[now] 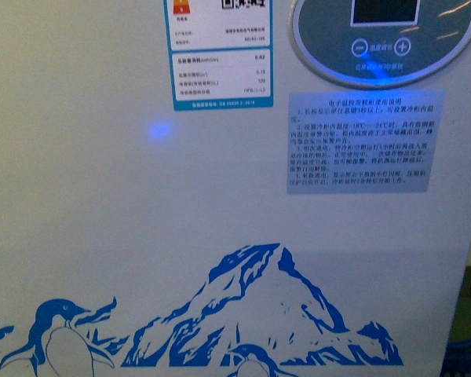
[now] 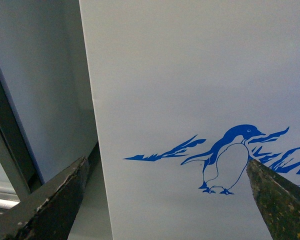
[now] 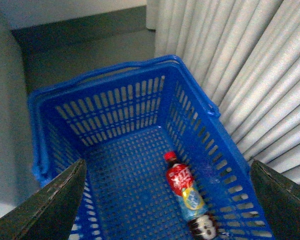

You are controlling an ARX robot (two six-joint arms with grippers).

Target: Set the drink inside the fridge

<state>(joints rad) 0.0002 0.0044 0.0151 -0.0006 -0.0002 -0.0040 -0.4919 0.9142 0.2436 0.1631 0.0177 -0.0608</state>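
Spotted red-capped plastic drink bottle (image 3: 184,190) lying in blue slotted basket (image 3: 115,107) under right gripper (image 3: 167,162), jaws spread; left gripper (image 2: 166,164) likewise, facing white penguin-decal fridge (image 2: 190,75)

Prob. a shop: blue shopping basket (image 3: 115,107) w/ bottled drink (image 3: 182,182), penguin-decal chest fridge (image 1: 102,236) w/ energy label (image 1: 220,71).

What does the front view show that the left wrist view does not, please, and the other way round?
Only the front view: the fridge's control panel, a label, a text sticker and the mountain decal.
Only the left wrist view: the left gripper, jaws open and empty, and the fridge's corner with a grey panel beside it.
Both: the white fridge wall and a blue penguin.
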